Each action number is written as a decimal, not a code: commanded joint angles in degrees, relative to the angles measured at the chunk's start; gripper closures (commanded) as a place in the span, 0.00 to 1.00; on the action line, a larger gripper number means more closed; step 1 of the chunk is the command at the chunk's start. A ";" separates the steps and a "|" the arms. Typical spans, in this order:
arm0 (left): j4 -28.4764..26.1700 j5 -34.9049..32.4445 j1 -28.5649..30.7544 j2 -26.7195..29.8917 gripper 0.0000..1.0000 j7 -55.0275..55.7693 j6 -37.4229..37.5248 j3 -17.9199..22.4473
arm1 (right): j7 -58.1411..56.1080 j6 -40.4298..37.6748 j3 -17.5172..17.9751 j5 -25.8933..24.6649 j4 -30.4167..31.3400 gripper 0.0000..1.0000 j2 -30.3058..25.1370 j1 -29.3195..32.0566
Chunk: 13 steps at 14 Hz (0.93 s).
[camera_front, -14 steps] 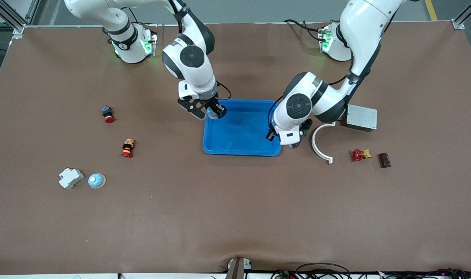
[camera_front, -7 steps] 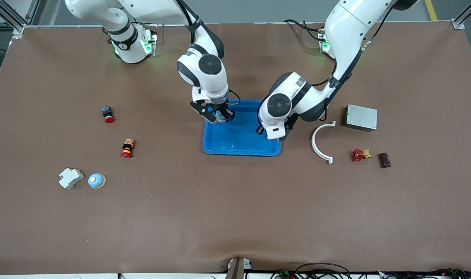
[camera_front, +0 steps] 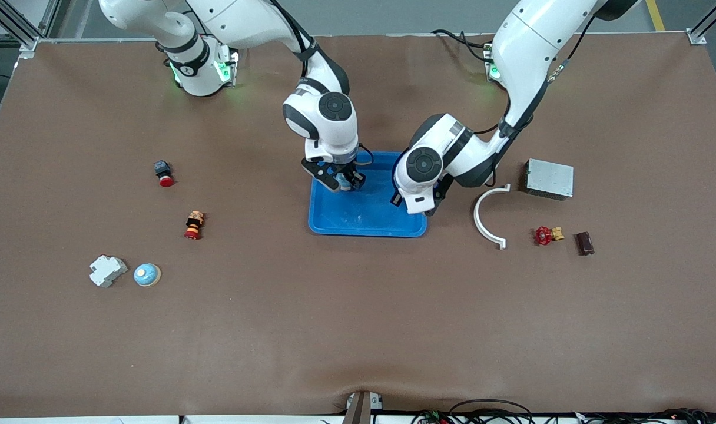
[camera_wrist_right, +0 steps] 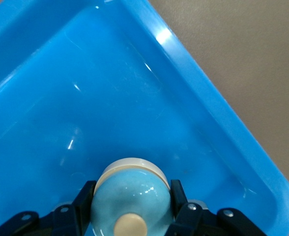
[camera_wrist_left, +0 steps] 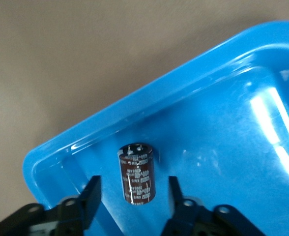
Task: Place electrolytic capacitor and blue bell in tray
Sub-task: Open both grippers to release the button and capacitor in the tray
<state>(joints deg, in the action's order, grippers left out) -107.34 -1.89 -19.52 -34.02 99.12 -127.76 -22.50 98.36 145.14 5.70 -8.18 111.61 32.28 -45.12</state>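
Observation:
The bright-blue tray lies mid-table. My right gripper is over the tray's end toward the right arm, shut on a light-blue bell with a cream button and base. In the right wrist view its fingers press the bell's sides just above the tray floor. My left gripper is over the tray's corner toward the left arm. It is open, and the dark-brown electrolytic capacitor lies in the tray between the fingers, touching neither. My left hand hides the capacitor in the front view.
A second blue bell sits beside a grey-white breaker toward the right arm's end, with an orange-red part and a red push button. Toward the left arm's end lie a white curved piece, a grey metal box, a red valve and a dark block.
My right gripper has carried the bell from the tray's rim to over its inside. My left gripper has moved from beside the tray's corner to over it.

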 commanded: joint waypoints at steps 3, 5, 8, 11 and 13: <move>1.69 -4.08 1.58 9.92 0.00 0.02 9.79 0.35 | 2.80 0.23 -0.78 -2.19 -1.22 1.00 1.47 -1.37; 3.09 -6.45 4.57 13.00 0.00 -2.77 13.48 0.18 | 2.80 0.23 -0.78 -2.28 -1.22 1.00 1.64 -1.37; 3.45 -6.81 9.40 16.43 0.00 -16.63 19.38 0.18 | 2.80 0.58 -0.87 -2.45 -1.22 1.00 2.17 -1.37; 3.45 -6.81 15.72 18.81 0.00 -27.45 21.49 0.09 | 2.98 0.58 -1.04 -2.63 -1.31 0.39 2.17 -1.29; 3.37 -6.73 20.38 18.99 0.00 -36.06 22.46 0.00 | 4.38 0.49 -1.13 -3.24 -1.57 0.00 2.17 -1.55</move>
<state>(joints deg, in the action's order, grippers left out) -103.29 -7.90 -2.74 -16.19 69.59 -106.62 -22.01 99.93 145.56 5.50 -9.24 111.42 33.55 -45.49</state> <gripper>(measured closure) 0.000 0.291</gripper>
